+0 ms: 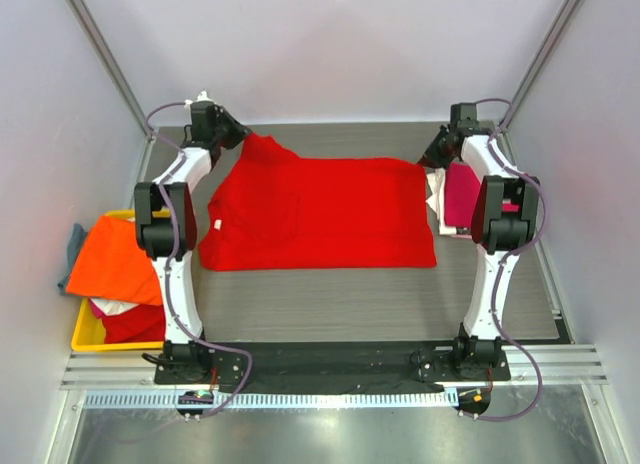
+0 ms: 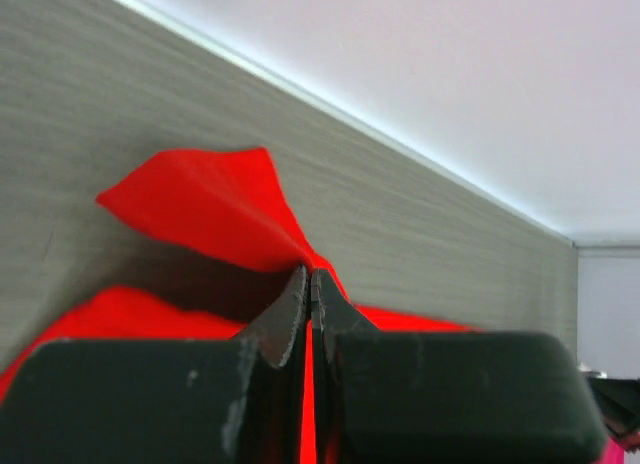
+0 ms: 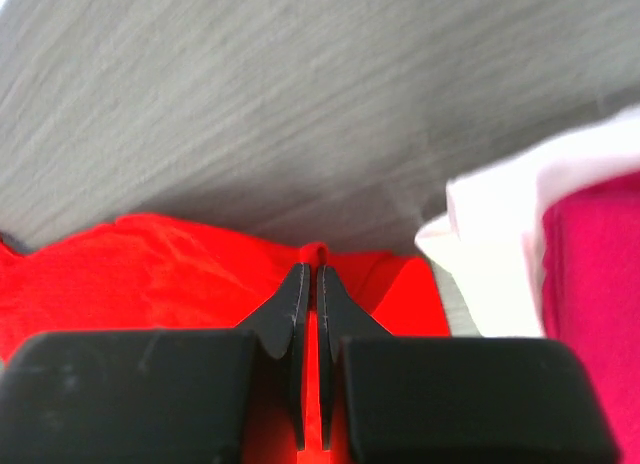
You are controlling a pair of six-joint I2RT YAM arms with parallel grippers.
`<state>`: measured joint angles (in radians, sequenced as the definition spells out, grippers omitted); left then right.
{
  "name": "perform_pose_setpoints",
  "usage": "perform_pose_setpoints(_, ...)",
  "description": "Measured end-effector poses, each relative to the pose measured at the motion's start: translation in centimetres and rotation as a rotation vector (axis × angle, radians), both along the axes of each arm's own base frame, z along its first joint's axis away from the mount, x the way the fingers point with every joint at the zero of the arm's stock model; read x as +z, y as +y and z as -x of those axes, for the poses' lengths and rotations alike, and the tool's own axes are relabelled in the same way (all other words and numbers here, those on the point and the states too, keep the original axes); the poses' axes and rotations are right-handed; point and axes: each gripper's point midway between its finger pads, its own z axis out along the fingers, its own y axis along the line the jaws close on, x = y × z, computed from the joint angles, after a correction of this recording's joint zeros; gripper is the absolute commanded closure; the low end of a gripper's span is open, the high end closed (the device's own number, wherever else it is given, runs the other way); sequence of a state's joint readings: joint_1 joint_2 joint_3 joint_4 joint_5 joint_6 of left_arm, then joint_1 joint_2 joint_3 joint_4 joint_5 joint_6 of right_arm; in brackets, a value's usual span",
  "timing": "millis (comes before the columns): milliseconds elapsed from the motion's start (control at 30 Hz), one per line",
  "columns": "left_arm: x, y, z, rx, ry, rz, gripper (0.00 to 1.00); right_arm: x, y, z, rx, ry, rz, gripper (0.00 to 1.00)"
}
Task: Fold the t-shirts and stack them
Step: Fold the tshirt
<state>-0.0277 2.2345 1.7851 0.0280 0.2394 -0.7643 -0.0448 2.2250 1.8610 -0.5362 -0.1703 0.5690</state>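
Grey tabletop (image 1: 330, 304), red t-shirt (image 1: 320, 214) between jaws

No text, brand, number or sign is legible anywhere; a white tag (image 1: 213, 224) on the red t-shirt (image 1: 320, 214), nearer the left fingers (image 2: 287, 319), is too small to read.

Beyond the right fingers (image 3: 296, 304) lies bare grey wood-grain tabletop (image 3: 250, 104). Just right of them, a folded white-and-magenta cotton stack (image 3: 560, 244) crowds, seemingly close.

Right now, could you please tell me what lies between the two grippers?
The red t-shirt spans the stretch between the left gripper and right gripper, each shut on a far corner, as the top view shows.
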Motion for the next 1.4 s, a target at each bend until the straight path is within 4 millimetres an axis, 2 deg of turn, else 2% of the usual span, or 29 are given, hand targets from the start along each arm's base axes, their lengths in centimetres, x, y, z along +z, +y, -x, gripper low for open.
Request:
perform_pose_setpoints(233,3.0,0.2,4.2,-0.006,-0.051,-0.012,1.00,0.1,0.8,2.5,0.009,0.025,-0.022,0.99)
perform_pose_setpoints(533,6.2,0.2,9.7,0.012,-0.122,-0.046,1.00,2.6,1.1,5.1,0.010,-0.015,-0.024,0.99)
perform_pose_setpoints(733,7.8,0.2,13.1,0.030,-0.171,-0.090,1.00,3.2,0.9,7.2,-0.010,-0.019,-0.018,0.99)
perform_pose_setpoints(867,7.7,0.2,14.5,0.049,-0.177,-0.128,1.00,3.1,0.6,8.7,-0.029,-0.016,-0.006,0.99)
perform_pose_setpoints(1167,3.9,0.6,18.5,0.109,-0.108,-0.204,1.00,2.1,0.1,11.4,-0.061,0.003,0.019,0.99)
perform_pose_setpoints(1333,3.4,1.6,20.8,0.165,-0.106,-0.240,1.00,1.3,-0.2,12.6,-0.079,0.020,0.030,0.99)
perform_pose_setpoints(1400,3.8,1.8,21.3,0.179,-0.119,-0.244,1.00,0.8,-0.2,13.0,-0.085,0.028,0.030,0.99)
